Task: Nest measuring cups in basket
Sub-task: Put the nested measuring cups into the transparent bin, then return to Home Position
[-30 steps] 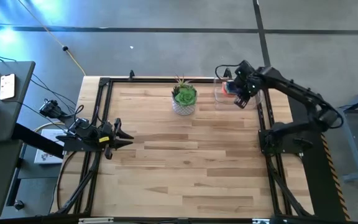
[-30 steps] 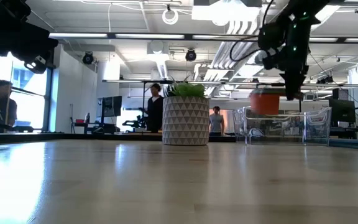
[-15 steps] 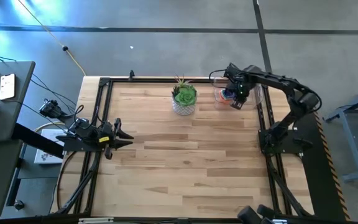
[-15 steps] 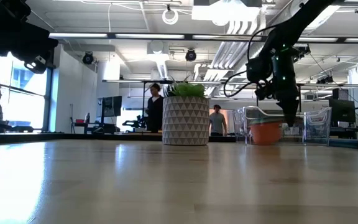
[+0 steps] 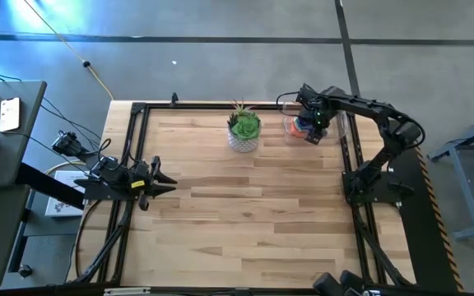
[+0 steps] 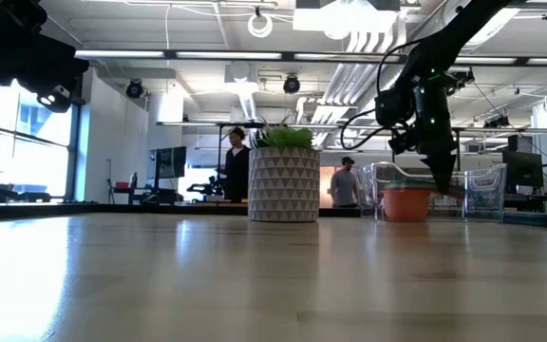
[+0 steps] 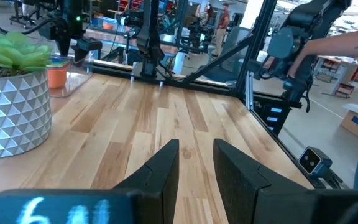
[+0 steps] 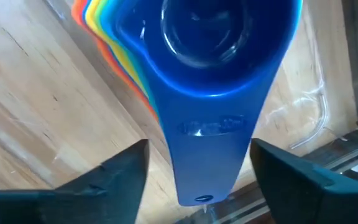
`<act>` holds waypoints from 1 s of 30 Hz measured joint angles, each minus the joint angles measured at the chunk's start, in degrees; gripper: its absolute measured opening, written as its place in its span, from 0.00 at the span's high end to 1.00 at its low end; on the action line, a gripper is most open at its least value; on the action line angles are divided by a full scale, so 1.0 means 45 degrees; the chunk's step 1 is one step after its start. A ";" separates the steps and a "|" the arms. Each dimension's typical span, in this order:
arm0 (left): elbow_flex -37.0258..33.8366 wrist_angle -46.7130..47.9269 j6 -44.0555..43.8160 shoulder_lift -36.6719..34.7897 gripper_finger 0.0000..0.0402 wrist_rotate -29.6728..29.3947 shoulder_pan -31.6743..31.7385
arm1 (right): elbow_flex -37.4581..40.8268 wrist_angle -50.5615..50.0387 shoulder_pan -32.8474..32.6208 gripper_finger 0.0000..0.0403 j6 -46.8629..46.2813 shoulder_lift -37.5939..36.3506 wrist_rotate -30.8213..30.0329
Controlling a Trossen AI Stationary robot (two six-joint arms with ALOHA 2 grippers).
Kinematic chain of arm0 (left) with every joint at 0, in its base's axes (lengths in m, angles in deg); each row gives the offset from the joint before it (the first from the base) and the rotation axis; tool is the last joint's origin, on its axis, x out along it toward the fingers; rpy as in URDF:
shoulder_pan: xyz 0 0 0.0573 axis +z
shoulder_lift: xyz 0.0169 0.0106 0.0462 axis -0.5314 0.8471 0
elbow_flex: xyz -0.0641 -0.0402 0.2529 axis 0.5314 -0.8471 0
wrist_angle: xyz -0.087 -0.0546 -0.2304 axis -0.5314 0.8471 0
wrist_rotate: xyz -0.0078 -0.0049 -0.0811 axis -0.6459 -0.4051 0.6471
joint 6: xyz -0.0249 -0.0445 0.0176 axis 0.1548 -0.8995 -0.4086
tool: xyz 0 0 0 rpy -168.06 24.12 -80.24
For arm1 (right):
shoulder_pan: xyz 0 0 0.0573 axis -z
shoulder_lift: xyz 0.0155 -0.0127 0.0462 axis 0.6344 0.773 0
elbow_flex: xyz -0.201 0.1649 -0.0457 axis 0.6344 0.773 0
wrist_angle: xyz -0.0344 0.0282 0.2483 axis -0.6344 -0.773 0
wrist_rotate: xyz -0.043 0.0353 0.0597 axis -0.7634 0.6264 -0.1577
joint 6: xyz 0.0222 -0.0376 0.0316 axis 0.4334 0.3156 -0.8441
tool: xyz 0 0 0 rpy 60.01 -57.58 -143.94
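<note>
The measuring cups (image 8: 216,43) sit nested in one stack, blue on top, with yellow and orange rims showing beside it. The stack rests inside the clear basket (image 5: 289,107) at the table's far right. In the low view the orange cup (image 6: 408,203) stands on the basket's floor. My right gripper (image 8: 197,171) is open inside the basket. Its fingers stand on either side of the blue cup's flat handle (image 8: 207,149) and hold nothing. My left gripper (image 7: 194,165) waits open at the table's left edge.
A white patterned pot with a green plant (image 5: 243,130) stands just left of the basket, near the far edge. The black table frame (image 5: 348,156) runs close by the basket on the right. People stand in the room beyond the table.
My right gripper has come down and a little toward the table's left, into the basket. The orange cup, which hung at the gripper above the basket's rim a second ago, now rests on the basket's floor. Over the last half second it has settled from tilted to level.
</note>
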 joint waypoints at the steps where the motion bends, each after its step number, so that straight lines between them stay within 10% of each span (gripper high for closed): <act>1: 0.0000 0.0000 -0.0004 -0.0004 0.78 0.0000 0.0005 | -0.0001 0.0009 -0.0027 0.33 -0.0067 0.0000 0.0000; 17: 0.0000 0.0000 -0.0004 -0.0001 0.78 0.0000 0.0005 | -0.1575 -0.0893 -0.0047 0.25 -0.1512 -0.1279 0.0248; 25: 0.0000 0.0000 -0.0002 0.0000 0.78 0.0000 0.0002 | -0.0772 0.1847 -0.1101 0.24 -0.3707 -0.5178 0.7357; 30: 0.0000 0.0000 -0.0002 0.0000 0.78 0.0000 0.0003 | 0.2674 0.7000 -0.3037 0.24 -0.6554 -0.9256 0.7282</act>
